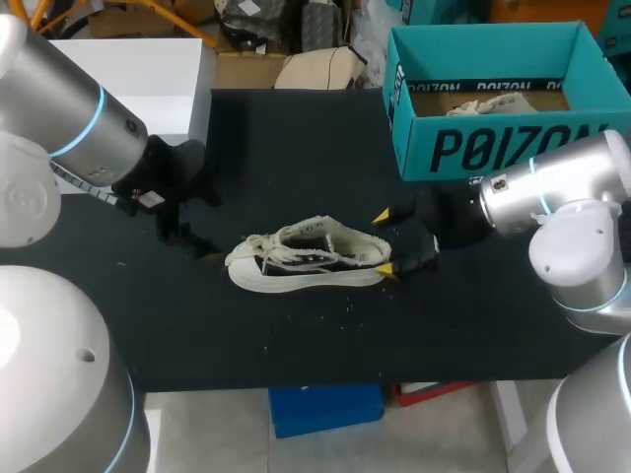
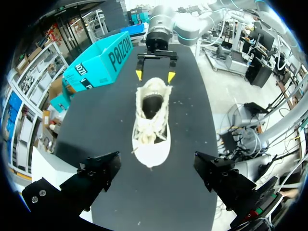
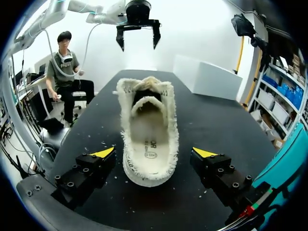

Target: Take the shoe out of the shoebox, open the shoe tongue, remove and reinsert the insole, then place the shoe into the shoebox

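Shoe [image 1: 311, 258] sits upright on its sole abt mid tabletop [image 1: 296, 148], toe to my left, heel to my right. Right tool [image 3: 154, 153] is at the heel end w/ one finger either side of the heel, neither touching. Left tool [image 2: 156, 161] is off the toe end, fingers spread wide, toe just ahead of it, no contact. So the shoe's lengthwise btw the two tools. Shoebox [image 1: 493, 148] is on the far right corner of the tabletop, behind the right tool, well apart from the shoe, open side up w/ smth lying in it, can't tell what.
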Available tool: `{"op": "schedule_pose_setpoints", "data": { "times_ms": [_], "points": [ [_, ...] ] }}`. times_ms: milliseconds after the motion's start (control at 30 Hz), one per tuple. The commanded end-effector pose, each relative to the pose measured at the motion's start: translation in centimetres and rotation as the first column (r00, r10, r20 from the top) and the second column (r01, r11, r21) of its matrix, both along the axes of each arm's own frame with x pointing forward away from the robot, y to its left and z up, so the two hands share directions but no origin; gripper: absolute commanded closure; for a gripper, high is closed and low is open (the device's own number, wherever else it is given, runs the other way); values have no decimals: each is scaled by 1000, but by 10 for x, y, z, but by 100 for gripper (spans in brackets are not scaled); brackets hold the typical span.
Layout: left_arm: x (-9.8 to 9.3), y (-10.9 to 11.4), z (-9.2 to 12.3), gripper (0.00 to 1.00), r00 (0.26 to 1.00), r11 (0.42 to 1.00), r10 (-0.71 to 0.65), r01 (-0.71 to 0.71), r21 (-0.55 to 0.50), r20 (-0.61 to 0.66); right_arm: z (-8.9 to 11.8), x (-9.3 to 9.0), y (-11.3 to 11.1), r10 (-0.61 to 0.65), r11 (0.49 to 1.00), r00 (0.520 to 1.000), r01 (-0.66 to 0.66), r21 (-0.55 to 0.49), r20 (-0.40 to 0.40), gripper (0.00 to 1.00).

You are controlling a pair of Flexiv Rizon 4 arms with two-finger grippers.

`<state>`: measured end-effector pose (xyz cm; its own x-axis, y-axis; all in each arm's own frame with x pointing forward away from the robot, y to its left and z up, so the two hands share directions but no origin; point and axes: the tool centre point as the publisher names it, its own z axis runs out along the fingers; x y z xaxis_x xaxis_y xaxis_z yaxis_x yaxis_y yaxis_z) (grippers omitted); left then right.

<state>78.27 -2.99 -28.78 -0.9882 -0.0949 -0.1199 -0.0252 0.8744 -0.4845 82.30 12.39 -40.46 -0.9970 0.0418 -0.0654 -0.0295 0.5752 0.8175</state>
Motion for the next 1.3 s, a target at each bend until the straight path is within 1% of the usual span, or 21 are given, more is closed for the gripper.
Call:
{"op": "schedule_pose_setpoints", "data": {
  "times_ms": [33, 467, 833, 1000, 1033, 1067, 1100, 1300],
  "points": [
    [-1, 0, -2, 0, 1000, 1000, 0, 0, -2, 4, -11, 6, 8, 12, 1000, 1000, -12, 6, -13, 0],
    [-1, 0, -2, 0, 1000, 1000, 0, 0, -2, 4, -22, 2, 16, 13, 1000, 999, -12, 27, -38, 0],
    [-1, 0, -2, 0, 1000, 1000, 0, 0, -2, 4, -33, 0, 21, -26, 998, 998, 30, 62, -56, 0],
    [-1, 0, -2, 0, 1000, 1000, 0, 0, -2, 4, -38, -2, 22, -23, 996, 998, 28, 83, -61, 0],
    [-1, 0, -2, 0, 1000, 1000, 0, 0, -2, 4, -39, -2, 23, -21, 996, 998, 26, 82, -58, 35],
    [-1, 0, -2, 0, 1000, 1000, 0, 0, -2, 4, -39, -2, 23, -24, 996, 998, 28, 80, -53, 89],
    [-1, 0, -2, 0, 1000, 1000, 0, 0, -2, 4, -39, -2, 23, -24, 996, 998, 28, 80, -53, 100],
    [-1, 0, -2, 0, 1000, 1000, 0, 0, -2, 4, -39, -2, 23, -24, 996, 998, 28, 80, -53, 100]
  ]
}}
